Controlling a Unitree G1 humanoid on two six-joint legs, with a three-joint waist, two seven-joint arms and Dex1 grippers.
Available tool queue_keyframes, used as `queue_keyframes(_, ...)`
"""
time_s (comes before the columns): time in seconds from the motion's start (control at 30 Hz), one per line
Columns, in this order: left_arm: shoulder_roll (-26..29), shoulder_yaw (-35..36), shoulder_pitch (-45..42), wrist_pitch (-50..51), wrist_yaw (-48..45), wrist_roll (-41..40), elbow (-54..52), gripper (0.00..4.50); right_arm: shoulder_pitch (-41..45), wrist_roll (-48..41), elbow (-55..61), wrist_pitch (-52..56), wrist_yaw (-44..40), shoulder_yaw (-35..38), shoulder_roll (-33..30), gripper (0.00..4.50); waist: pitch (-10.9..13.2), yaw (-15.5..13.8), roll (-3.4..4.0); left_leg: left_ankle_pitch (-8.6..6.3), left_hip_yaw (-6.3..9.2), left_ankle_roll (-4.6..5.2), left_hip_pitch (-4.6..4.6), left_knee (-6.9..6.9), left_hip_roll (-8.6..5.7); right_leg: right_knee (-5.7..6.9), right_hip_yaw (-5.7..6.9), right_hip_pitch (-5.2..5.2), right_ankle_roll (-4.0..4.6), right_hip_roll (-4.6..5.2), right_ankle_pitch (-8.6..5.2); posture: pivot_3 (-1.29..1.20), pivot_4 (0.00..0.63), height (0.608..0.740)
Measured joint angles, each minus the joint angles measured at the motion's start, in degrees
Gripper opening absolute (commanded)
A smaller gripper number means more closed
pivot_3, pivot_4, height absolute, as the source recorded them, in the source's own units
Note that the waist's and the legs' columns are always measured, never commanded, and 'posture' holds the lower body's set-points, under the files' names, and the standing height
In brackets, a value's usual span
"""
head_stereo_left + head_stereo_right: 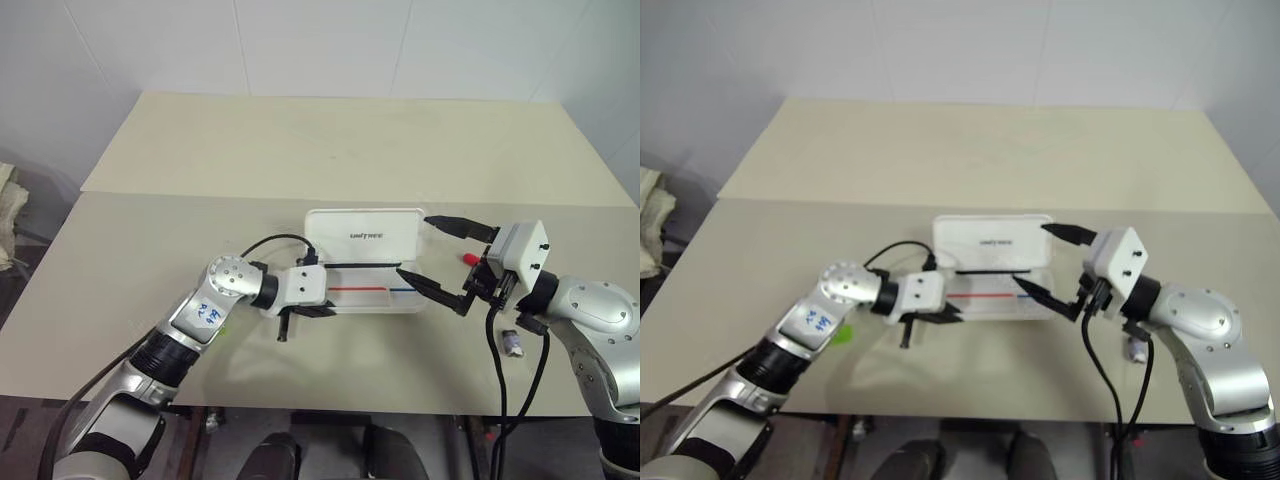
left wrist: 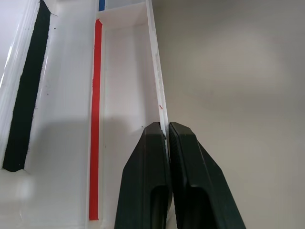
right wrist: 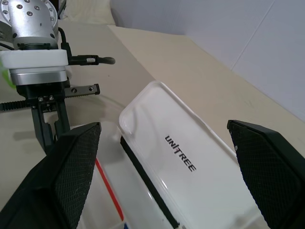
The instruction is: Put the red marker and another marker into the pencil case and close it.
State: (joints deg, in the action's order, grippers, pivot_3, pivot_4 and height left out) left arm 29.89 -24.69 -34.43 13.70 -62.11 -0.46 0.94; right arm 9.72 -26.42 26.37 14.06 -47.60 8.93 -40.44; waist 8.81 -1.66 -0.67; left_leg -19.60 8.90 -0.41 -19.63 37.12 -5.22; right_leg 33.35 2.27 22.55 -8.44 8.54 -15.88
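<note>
**A:** What's the biggest thing there?

**B:** A beige table (image 1: 300,150). Towards its near side sits the white pencil case (image 1: 365,235), which is open. Its lid stands up at the back, with dark lettering (image 3: 180,153) on the inner face. A red stripe (image 2: 95,119) runs along the floor of the tray, and it turns to blue at the robot's right end.

**A:** Is there anything inside the tray?

**B:** No marker shows in the part I can see.

**A:** And the arms?

**B:** The left gripper (image 2: 167,130) is at the left end of the case. Its two black fingers are pressed together, and the thin front wall of the tray is pinched between them. The right gripper (image 1: 414,245) is at the right end of the case and is spread as wide as it goes. One finger is up beside the lid's corner and the other is over the tray's right end, near the hinge. It holds nothing.

**A:** Where's the red marker?

**B:** It lies on the table just off the right end of the case. A bit of red marker (image 1: 468,258) shows behind the right gripper, and the rest is hidden.

**A:** The other marker?

**B:** A sliver of the green highlighter (image 1: 843,335) shows beside the left forearm. It is on the table, well left of the case.

**A:** Anything smaller?

**B:** There's a small dark stub (image 1: 513,343) on the table near the right arm.
</note>
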Motion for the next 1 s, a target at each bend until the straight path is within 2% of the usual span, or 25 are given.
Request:
queue_keyframes(0.4, 0.19, -1.65, 0.43, 9.03, 0.32, 2.13, -6.28, 0.01, -1.02, -0.03, 0.22, 0.16, 0.4, 0.01, 0.01, 4.5, 0.0, 0.14, 0.0, 0.0, -0.01, 0.0, 0.03, 0.01, 0.03, 0.04, 0.0, 0.0, -0.02, -0.03, 0.01, 0.0, 0.15, 0.74)
queue_keyframes(0.43, 0.2, -1.64, 0.56, 9.89, 0.52, 2.19, -6.89, 0.57, -1.02, -0.03, 0.22, 0.19, 0.43, 0.01, 0.02, 4.5, 0.0, 0.15, 0.0, 0.0, -0.01, 0.0, 0.03, 0.01, 0.03, 0.04, 0.0, 0.0, -0.02, -0.03, 0.01, 0.0, 0.15, 0.74)
queue_keyframes(0.5, 0.14, -1.6, 1.01, 12.45, 0.93, 2.09, -7.66, 1.11, -1.02, -0.03, 0.22, 0.28, 0.47, 0.0, 0.09, 4.5, 0.0, 0.16, 0.0, 0.0, -0.01, 0.0, 0.04, 0.01, 0.03, 0.04, 0.0, 0.0, -0.02, -0.03, 0.01, 0.0, 0.15, 0.74)
queue_keyframes(0.83, -1.01, -1.2, 1.18, 18.52, 2.71, 1.02, -9.61, 4.49, 0.46, -0.01, 0.17, 0.73, 0.52, -0.77, 0.63, 4.5, 0.0, 0.11, -0.01, 0.0, 0.0, 0.0, 0.04, 0.05, 0.03, 0.05, 0.0, -0.01, -0.02, -0.02, 0.01, 0.0, 0.15, 0.74)
queue_keyframes(1.0, -2.38, 0.07, 1.4, 18.04, 3.37, -1.01, -9.61, 4.49, 0.84, 0.0, 0.15, 0.94, 0.6, -1.85, 1.05, 4.5, 0.01, 0.09, -0.01, 0.0, 0.0, 0.0, 0.03, 0.04, 0.02, 0.05, -0.01, -0.01, -0.02, -0.02, 0.01, 0.0, 0.15, 0.74)
